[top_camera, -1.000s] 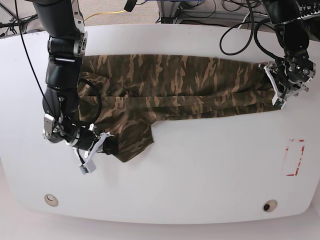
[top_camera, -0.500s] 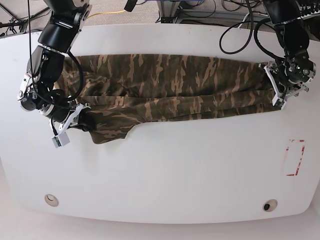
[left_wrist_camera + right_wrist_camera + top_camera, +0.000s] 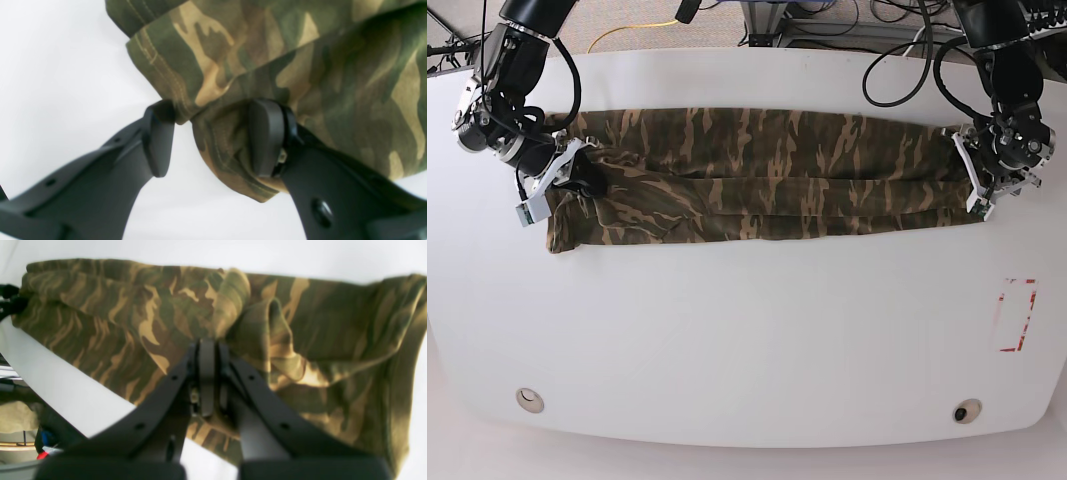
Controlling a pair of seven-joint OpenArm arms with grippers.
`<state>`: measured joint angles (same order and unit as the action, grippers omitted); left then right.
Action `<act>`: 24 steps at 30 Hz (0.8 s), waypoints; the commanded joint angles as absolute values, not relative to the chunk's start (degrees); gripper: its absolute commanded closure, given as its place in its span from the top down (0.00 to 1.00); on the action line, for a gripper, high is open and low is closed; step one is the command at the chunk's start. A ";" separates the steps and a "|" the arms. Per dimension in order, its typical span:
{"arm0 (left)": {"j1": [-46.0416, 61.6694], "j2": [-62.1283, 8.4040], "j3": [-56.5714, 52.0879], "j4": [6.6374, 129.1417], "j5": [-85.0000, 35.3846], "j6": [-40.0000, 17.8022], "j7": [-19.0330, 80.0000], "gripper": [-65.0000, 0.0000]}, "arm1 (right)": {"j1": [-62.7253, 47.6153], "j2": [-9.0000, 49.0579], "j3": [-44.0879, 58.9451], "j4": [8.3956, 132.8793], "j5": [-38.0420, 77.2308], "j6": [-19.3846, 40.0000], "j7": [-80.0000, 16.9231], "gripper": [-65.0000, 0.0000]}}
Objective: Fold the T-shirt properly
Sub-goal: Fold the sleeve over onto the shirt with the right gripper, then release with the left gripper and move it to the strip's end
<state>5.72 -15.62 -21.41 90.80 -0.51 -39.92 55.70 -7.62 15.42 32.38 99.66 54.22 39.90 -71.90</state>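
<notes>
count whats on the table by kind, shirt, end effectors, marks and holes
T-shirt: 1
end effectors: 2, the left end effector and the right end effector
red rectangle mark: 1
round fittings in the table: 2, one light, one dark
total: 6

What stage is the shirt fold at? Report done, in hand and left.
Done: the T-shirt lies as one long, narrow band across the table.
In hand: the right gripper is shut on a bunched end; the left gripper straddles the opposite hem, jaws apart.
Left: folding the band's length; no crosswise fold shows.
</notes>
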 commanded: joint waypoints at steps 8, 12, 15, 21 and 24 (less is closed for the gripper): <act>5.58 -18.15 -20.70 91.21 -0.04 -40.00 56.40 0.51 | -8.57 16.22 37.76 100.44 46.73 40.00 -70.46 0.40; 5.49 -18.24 -20.70 91.38 -0.13 -40.00 56.40 0.51 | -8.48 16.13 41.71 100.97 43.30 40.00 -70.46 0.55; 4.70 -18.33 -20.70 91.65 -0.40 -40.00 56.40 0.51 | -7.96 16.22 42.51 103.43 45.49 40.00 -70.73 0.62; 3.21 -17.98 -20.70 91.74 -0.57 -40.00 56.57 0.51 | -7.78 14.02 39.08 106.86 55.34 40.00 -70.99 0.64; 0.75 -17.80 -20.70 91.65 -0.57 -40.00 56.75 0.51 | -5.93 11.91 35.56 106.51 55.25 40.00 -70.90 0.63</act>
